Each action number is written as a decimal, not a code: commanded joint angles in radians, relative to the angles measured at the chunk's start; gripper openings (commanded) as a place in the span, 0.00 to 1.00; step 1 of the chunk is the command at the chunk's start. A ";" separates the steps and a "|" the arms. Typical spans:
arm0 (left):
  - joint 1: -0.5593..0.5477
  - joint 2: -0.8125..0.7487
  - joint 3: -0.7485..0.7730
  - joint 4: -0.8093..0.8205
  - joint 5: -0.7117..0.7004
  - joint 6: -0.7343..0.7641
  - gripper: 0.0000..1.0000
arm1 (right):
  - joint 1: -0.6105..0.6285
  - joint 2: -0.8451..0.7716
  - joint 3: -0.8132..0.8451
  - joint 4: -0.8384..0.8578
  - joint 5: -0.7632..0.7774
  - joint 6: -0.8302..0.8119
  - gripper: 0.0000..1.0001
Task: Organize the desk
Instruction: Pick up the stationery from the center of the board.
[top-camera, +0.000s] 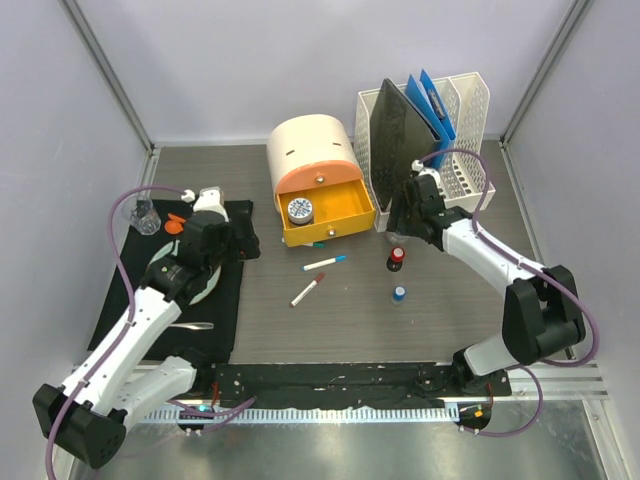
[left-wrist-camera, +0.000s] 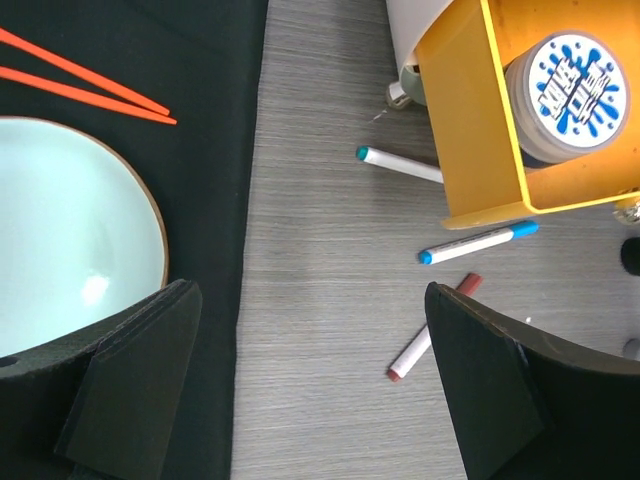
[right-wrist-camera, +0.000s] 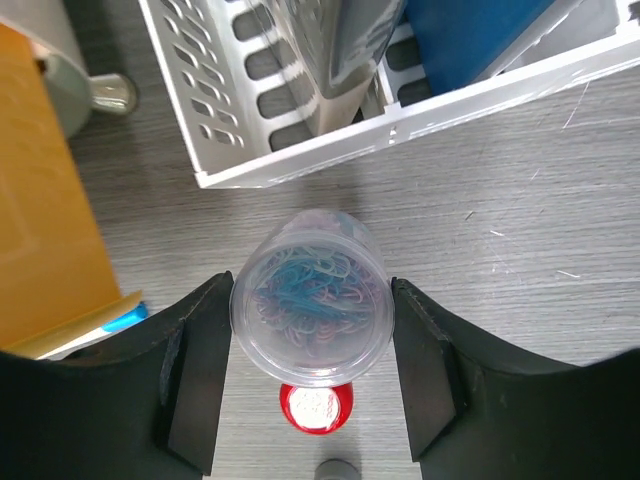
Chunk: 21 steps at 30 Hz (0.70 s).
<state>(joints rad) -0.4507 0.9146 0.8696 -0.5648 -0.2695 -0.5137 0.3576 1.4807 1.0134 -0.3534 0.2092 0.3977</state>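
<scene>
Grey-brown wood-grain worktop (top-camera: 340, 330) sits under both claws and carries the things around them.

Left claw (left-wrist-camera: 310, 295): wide open, nothing between the fingers. It hangs over the seam where the black mat (left-wrist-camera: 215, 120) meets bare worktop.
- Plate (left-wrist-camera: 70, 230), pale blue, on the mat, partly under the claw's left finger.
- Two orange utensils (left-wrist-camera: 85, 85) on the mat beyond the plate.
- Orange drawer (left-wrist-camera: 480, 130) ahead and to the right, standing open, with a round blue-white tin (left-wrist-camera: 572, 90) inside.
- Three pens on the worktop between claw and drawer:
  - teal pen (left-wrist-camera: 400, 165), one end hidden by the drawer side
  - blue pen (left-wrist-camera: 478, 242), just off the drawer's front corner
  - red pen (left-wrist-camera: 432, 340), nearest, its middle hidden behind the right finger

Right claw (right-wrist-camera: 310, 290): closed on a clear jar (right-wrist-camera: 312, 330) of coloured paper clips. The jar is upright with a pad against each side. Can't tell whether it is off the worktop.
- White file rack (right-wrist-camera: 260, 110) just ahead of the jar, close but apart.
- Red-capped bottle (right-wrist-camera: 315, 408) just behind the jar on the wrist side, partly hidden by it.
- Drawer edge off to this claw's left.
</scene>
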 joint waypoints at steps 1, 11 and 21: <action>0.004 -0.026 -0.036 0.040 -0.010 0.090 1.00 | -0.002 -0.065 0.028 0.001 0.004 -0.007 0.20; 0.004 -0.024 -0.029 0.045 0.058 0.164 1.00 | -0.002 -0.181 0.042 -0.074 -0.030 -0.007 0.20; 0.006 -0.006 -0.020 0.048 0.047 0.158 1.00 | -0.002 -0.260 0.111 -0.150 -0.060 0.001 0.20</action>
<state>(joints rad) -0.4492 0.9134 0.8223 -0.5346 -0.2375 -0.3679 0.3576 1.2739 1.0504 -0.4850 0.1738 0.3977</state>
